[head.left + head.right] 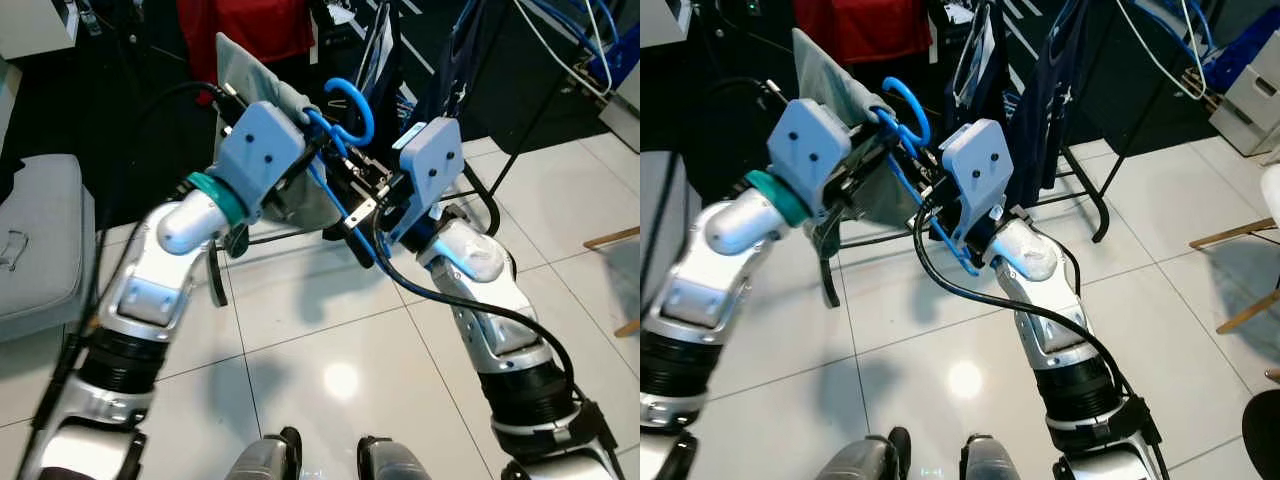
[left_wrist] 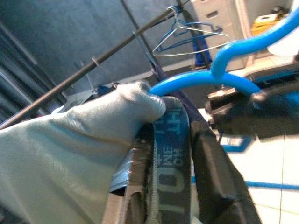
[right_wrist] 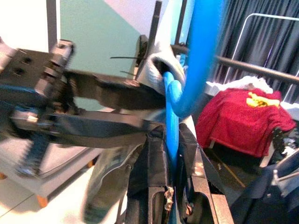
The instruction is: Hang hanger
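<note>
The blue plastic hanger [image 1: 345, 130], with a pale grey-green garment [image 1: 265, 95] draped on it, is up in front of the robot's chest, held by the right hand above the white tiled floor [image 1: 330, 330]. The left hand [image 1: 305, 150] has its black fingers open around the garment's collar; the left wrist view shows the printed neck label lying loose between the parted pads, blue plastic curving out just above. The right hand [image 1: 365, 195] is closed round the hanger's blue arm, which runs straight down between its fingers in the right wrist view. The hook [image 1: 352, 100] pokes up free between the two hands, pointing towards the dark clothes rack [image 1: 1080, 180] just ahead, where navy garments [image 1: 1040, 80] already hang.

The step looks like the left hand letting go of the garment while the right holds the hanger. To do it well, I'd say keep the right grip firm, draw the left fingers clear of the garment, and keep the hook's opening turned towards the rail. The risk is the garment sliding off the left shoulder, since the left hand no longer grips the fabric. A red garment [image 1: 245, 30] lies behind, well clear.
</note>
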Robot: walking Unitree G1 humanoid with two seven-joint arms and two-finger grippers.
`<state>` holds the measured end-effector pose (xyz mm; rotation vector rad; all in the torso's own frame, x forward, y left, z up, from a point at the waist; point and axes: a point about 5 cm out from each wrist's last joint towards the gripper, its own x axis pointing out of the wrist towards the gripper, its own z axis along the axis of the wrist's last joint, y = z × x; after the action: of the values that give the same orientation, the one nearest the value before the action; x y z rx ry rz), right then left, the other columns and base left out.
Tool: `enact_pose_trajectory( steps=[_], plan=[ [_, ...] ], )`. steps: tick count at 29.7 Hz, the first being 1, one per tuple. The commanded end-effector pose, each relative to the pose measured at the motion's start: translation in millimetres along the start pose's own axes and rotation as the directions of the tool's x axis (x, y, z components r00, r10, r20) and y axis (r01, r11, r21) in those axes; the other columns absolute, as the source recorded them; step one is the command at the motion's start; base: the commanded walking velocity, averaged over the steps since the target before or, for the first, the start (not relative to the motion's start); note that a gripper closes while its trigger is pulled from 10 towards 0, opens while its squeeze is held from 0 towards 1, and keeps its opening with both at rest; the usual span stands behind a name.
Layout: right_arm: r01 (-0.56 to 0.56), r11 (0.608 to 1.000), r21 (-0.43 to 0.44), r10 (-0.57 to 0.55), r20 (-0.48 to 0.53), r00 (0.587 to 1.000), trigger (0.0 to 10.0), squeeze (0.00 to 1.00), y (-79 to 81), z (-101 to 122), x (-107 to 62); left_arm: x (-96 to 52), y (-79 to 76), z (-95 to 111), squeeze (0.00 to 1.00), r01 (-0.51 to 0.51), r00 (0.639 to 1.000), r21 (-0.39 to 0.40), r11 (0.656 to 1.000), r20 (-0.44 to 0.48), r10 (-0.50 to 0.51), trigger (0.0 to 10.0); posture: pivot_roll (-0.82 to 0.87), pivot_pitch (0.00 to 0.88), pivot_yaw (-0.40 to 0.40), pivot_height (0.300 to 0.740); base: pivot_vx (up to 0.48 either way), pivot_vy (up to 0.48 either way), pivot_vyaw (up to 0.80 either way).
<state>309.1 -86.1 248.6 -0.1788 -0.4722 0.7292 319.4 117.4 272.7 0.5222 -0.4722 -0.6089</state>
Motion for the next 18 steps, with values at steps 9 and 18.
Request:
enact_pose_trajectory(
  steps=[9,18],
  plan=[
    [0.050,0.998,-0.026,-0.050,0.002,0.999,10.0,0.00,-14.7,1.1,-4.6,-23.7,25.1,7.7,0.00,0.034,0.999,0.026,0.999,0.003,-0.034,10.0,-0.07,0.114,0.100,0.740,0.000,0.000,0.00],
    [-0.036,0.999,-0.033,0.034,-0.051,0.998,10.0,0.00,-7.3,-2.1,-24.0,-33.9,32.9,12.9,0.00,0.218,0.975,0.314,0.924,-0.043,-0.216,10.0,-0.06,0.122,0.095,0.740,0.000,0.000,0.00]
  ],
)
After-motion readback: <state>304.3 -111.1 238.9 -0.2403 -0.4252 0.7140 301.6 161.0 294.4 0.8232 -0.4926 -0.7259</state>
